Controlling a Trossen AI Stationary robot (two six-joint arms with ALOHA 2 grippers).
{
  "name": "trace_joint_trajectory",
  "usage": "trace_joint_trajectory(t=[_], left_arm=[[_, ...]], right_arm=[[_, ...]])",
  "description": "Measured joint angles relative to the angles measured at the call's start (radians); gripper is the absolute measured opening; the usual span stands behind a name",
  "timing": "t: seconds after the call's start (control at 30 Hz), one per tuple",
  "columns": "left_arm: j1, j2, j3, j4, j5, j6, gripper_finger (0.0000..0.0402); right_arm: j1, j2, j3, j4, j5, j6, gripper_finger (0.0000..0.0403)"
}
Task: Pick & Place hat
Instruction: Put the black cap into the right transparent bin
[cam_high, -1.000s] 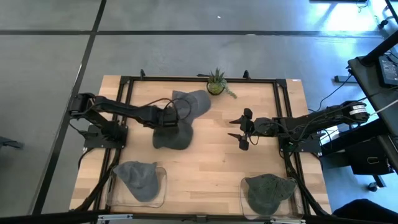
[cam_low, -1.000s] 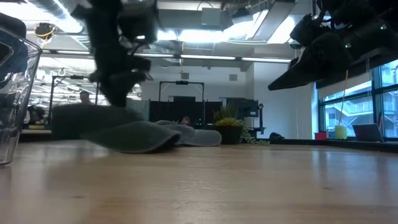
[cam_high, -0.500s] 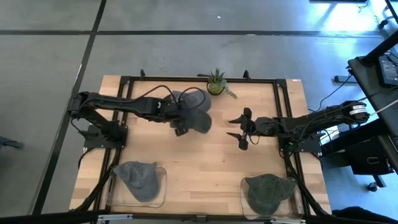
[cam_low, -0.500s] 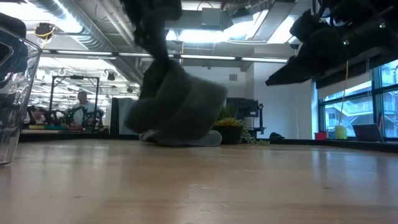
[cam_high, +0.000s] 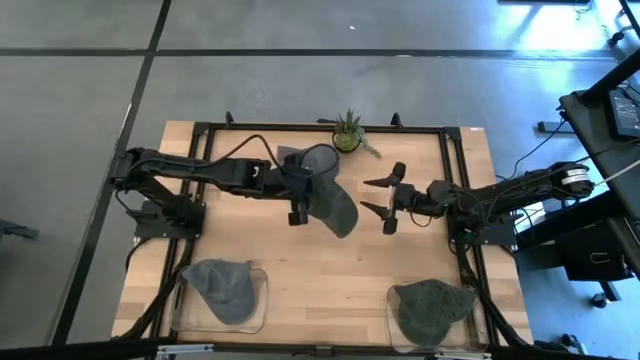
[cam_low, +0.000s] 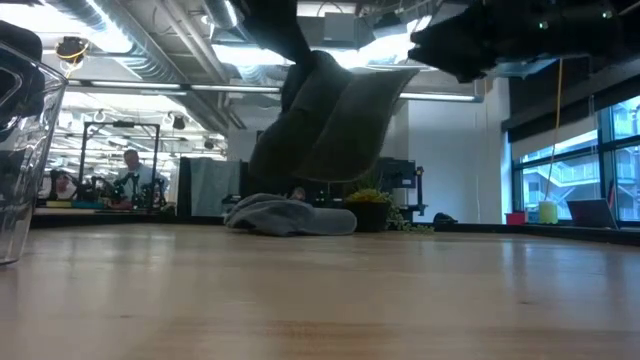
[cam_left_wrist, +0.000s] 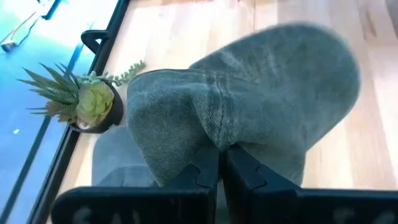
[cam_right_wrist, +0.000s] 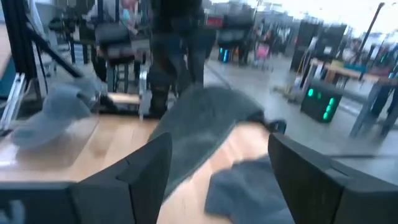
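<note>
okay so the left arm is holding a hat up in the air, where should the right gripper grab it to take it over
Best bet is the free lower edge of the hat, the part hanging toward the right gripper. The left gripper pinches the hat at its upper fold, so the rest droops clear of the table. The right gripper is open and level with it; come in sideways from the right and close on that hanging edge.

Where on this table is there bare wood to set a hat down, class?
Bare wood lies between the two front trays: the left tray and right tray. The centre is crowded: the left pincer holds the dark hat aloft, beside the right pincer.
</note>
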Motion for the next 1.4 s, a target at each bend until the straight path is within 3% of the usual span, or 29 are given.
trace_joint_trajectory(t=[0.13,0.27,0.37,0.67,0.83,0.93,1.1,1.4], left_arm=[[0.002,0.016,0.004,0.0,-0.025,0.04,0.0004],[0.011,0.056,0.052,-0.03,-0.032,0.059,0.0004],[0.012,0.108,0.103,-0.026,-0.021,0.096,0.0004],[0.002,0.253,0.256,-0.101,-0.033,0.181,0.0004],[-0.01,0.268,0.298,-0.187,-0.076,0.18,0.0004],[-0.011,0.268,0.305,-0.184,-0.076,0.179,0.0004],[-0.012,0.267,0.306,-0.192,-0.072,0.185,0.0004],[-0.012,0.267,0.306,-0.187,-0.069,0.178,0.0019]], right_arm=[[0.0,0.0,0.044,-0.003,0.0,-0.014,0.0265],[0.0,0.011,0.174,-0.224,-0.007,-0.039,0.0265],[-0.006,0.071,0.285,-0.38,-0.009,-0.041,0.0265],[-0.025,0.309,0.507,-0.601,0.004,-0.062,0.0265],[-0.025,0.381,0.552,-0.686,0.104,-0.052,0.0265],[-0.03,0.384,0.552,-0.691,0.098,-0.032,0.026],[-0.031,0.384,0.552,-0.688,0.094,-0.004,0.0211],[-0.031,0.383,0.552,-0.704,0.098,0.009,0.0045]])
